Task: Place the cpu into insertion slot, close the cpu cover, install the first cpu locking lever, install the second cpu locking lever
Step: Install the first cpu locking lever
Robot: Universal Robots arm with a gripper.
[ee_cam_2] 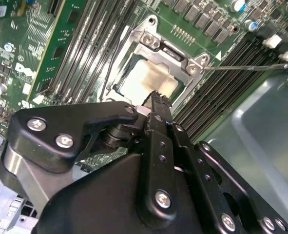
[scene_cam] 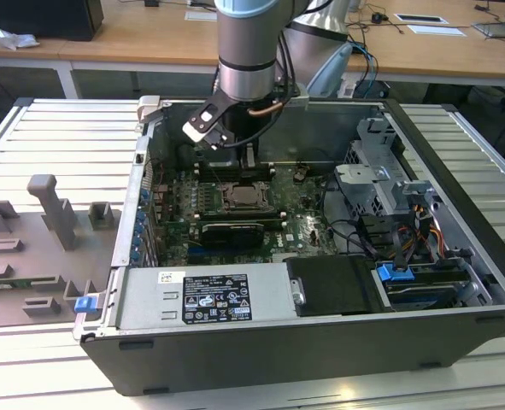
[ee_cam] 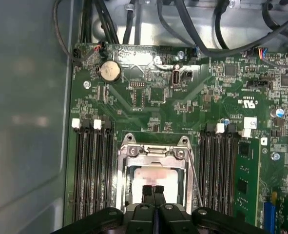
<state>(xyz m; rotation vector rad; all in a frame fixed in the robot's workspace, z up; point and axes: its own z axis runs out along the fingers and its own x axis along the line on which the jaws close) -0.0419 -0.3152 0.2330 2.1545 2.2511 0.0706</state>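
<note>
Toward the exterior view's left, a grey fixture (scene_cam: 54, 224) lies on the slatted table (scene_cam: 64, 137). Further right stands the open computer case (scene_cam: 235, 342), with the arm (scene_cam: 248, 51) reaching down into it. On the motherboard (ee_cam: 158, 92), the cpu (ee_cam: 156, 175) sits in its socket, framed by the cpu cover (ee_cam: 156, 152). The tool (ee_cam: 152, 189), fingers pressed together, hangs just above the cpu.

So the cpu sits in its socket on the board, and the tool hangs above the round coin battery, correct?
Not quite. The first wrist view shows the tool hanging above the cpu, apart from the coin battery. The rest is right.
</note>
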